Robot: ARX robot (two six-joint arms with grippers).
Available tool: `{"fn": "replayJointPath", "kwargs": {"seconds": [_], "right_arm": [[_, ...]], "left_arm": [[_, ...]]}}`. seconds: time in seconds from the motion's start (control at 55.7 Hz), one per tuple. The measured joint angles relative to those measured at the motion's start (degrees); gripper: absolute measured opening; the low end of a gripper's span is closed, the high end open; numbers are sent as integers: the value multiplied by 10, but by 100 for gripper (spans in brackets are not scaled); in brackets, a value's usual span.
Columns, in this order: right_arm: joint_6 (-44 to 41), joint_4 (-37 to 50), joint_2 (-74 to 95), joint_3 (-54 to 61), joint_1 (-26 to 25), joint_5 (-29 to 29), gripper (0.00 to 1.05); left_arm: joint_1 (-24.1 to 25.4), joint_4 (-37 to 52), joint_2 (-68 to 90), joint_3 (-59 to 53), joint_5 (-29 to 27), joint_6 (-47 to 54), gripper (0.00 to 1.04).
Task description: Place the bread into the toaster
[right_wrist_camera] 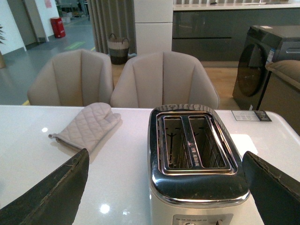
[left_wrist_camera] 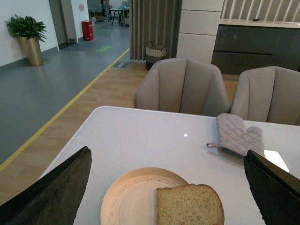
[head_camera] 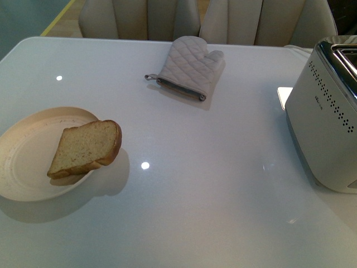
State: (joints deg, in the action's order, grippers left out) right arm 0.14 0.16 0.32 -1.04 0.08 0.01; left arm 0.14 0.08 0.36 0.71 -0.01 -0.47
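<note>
The bread (head_camera: 86, 148), a tan slice with a golden-brown crust, lies on the right edge of a round cream plate (head_camera: 22, 162) at the table's front left, overhanging it. The left wrist view shows the bread (left_wrist_camera: 190, 205) below and ahead of my open left gripper (left_wrist_camera: 168, 187), its dark fingers (left_wrist_camera: 56, 187) far apart on either side. The silver-white toaster (head_camera: 326, 123) stands at the right edge. The right wrist view looks down on the toaster (right_wrist_camera: 197, 159) with two empty slots, between the spread fingers (right_wrist_camera: 272, 192) of my open right gripper (right_wrist_camera: 166, 192). Neither arm shows in the front view.
A quilted grey oven mitt (head_camera: 189, 67) lies at the table's far middle. Beige chairs (head_camera: 139, 19) stand behind the white glossy table (head_camera: 195, 184). A small card (right_wrist_camera: 251, 116) lies on the table beyond the toaster.
</note>
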Motion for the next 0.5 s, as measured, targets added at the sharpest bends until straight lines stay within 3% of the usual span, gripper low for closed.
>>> {"fn": "replayJointPath", "kwargs": {"seconds": [0.503], "right_arm": [[0, 0, 0, 0, 0, 0, 96]], "left_arm": [[0, 0, 0, 0, 0, 0, 97]]}}
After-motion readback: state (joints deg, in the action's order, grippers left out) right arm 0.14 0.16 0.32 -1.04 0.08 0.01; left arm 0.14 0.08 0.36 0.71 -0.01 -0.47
